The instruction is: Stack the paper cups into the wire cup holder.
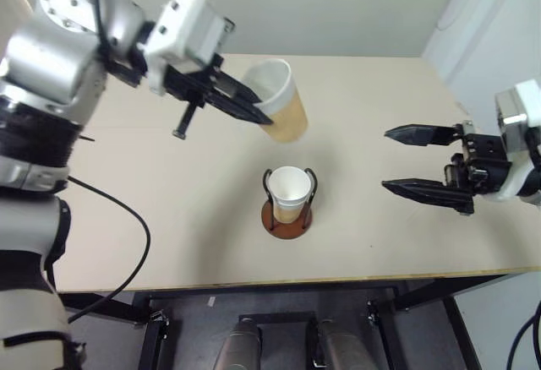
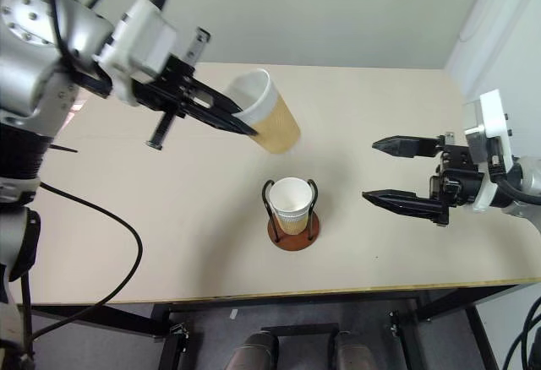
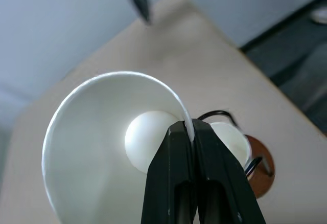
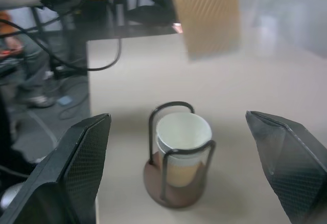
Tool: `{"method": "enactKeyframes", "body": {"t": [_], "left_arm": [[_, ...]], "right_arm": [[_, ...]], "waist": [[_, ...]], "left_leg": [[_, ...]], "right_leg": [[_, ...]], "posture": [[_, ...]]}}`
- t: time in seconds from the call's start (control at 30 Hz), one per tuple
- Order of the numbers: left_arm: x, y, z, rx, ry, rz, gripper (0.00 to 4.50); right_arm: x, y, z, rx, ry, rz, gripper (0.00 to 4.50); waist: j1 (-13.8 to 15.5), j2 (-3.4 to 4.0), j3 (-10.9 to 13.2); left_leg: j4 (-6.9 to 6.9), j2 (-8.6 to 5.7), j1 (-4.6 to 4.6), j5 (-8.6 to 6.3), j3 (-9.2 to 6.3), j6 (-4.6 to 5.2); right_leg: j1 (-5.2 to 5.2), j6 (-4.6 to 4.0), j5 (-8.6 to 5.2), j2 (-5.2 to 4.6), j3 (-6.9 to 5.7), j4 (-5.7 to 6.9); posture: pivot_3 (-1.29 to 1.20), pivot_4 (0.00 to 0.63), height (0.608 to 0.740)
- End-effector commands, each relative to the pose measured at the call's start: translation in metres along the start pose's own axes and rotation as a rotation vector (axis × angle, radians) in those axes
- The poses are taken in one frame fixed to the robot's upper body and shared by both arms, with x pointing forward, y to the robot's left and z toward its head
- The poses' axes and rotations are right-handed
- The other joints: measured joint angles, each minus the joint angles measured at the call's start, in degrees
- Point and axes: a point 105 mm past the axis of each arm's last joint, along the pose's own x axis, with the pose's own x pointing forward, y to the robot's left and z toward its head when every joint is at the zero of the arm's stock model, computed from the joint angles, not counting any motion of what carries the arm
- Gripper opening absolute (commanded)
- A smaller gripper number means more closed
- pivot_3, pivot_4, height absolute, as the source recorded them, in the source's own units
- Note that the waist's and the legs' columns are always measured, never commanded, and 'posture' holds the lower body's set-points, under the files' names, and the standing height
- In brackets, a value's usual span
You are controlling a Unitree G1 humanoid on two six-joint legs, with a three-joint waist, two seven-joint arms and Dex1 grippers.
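Observation:
My left gripper [image 1: 264, 118] is shut on the rim of a paper cup [image 1: 279, 102], holding it tilted in the air above and behind the wire cup holder [image 1: 287, 215]. The left wrist view shows both fingers [image 3: 176, 162] pinching the white rim of that cup [image 3: 97, 132]. The holder stands mid-table on its reddish-brown disc [image 4: 171, 191] with paper cups [image 1: 289, 191] nested inside its black loops. My right gripper [image 1: 404, 160] hangs open to the right of the holder, apart from it, fingers [image 4: 76, 168] wide with nothing between them.
The tan table [image 1: 152, 218] has its front edge just below the holder. A pale wall runs behind the table. Past the table's left edge in the right wrist view are black cables [image 4: 76, 35] and a person's legs [image 4: 28, 75].

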Motion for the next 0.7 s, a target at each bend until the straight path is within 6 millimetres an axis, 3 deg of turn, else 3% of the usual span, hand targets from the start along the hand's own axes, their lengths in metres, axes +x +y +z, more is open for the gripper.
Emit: {"method": "enactKeyframes", "body": {"t": [0.03, 0.33, 0.6, 0.7], "left_arm": [[0.015, -0.001, -0.006, 0.080, 0.063, -0.127, 0.05], [0.040, -0.001, -0.003, 0.176, 0.048, -0.266, 0.05], [0.048, -0.009, -0.003, 0.171, 0.025, -0.328, 0.05], [0.053, -0.010, -0.004, 0.174, 0.020, -0.340, 0.05]], "right_arm": [[-0.007, 0.007, 0.014, -0.062, -0.016, -0.059, 4.50], [-0.009, 0.012, 0.009, -0.060, 0.005, -0.146, 4.50], [-0.017, 0.018, 0.008, -0.064, 0.022, -0.172, 4.50], [-0.030, 0.027, 0.008, -0.039, 0.024, -0.176, 4.50]], "waist": [[0.13, 0.02, 0.02], [0.37, 0.06, 0.05], [0.94, 0.10, 0.07], [1.36, 0.10, 0.07]], "left_leg": [[0.01, -0.04, -0.03, 0.00, -0.01, 0.02], [1.13, -0.14, -0.56, -0.89, 0.29, 0.73], [1.35, -0.13, -0.75, -1.25, 0.52, 0.97], [1.46, -0.12, -0.78, -1.35, 0.60, 1.01]], "right_leg": [[0.00, 0.15, -0.01, 0.01, 0.13, 0.00], [-0.03, 1.29, 0.10, -0.07, 0.57, -0.16], [-0.14, 1.44, 0.03, -0.08, 0.54, -0.22], [-0.12, 1.50, 0.00, -0.10, 0.57, -0.26]], "posture": [[0.00, 0.150, 0.740], [0.00, 0.150, 0.740], [0.00, 0.150, 0.740], [0.00, 0.150, 0.740]]}}
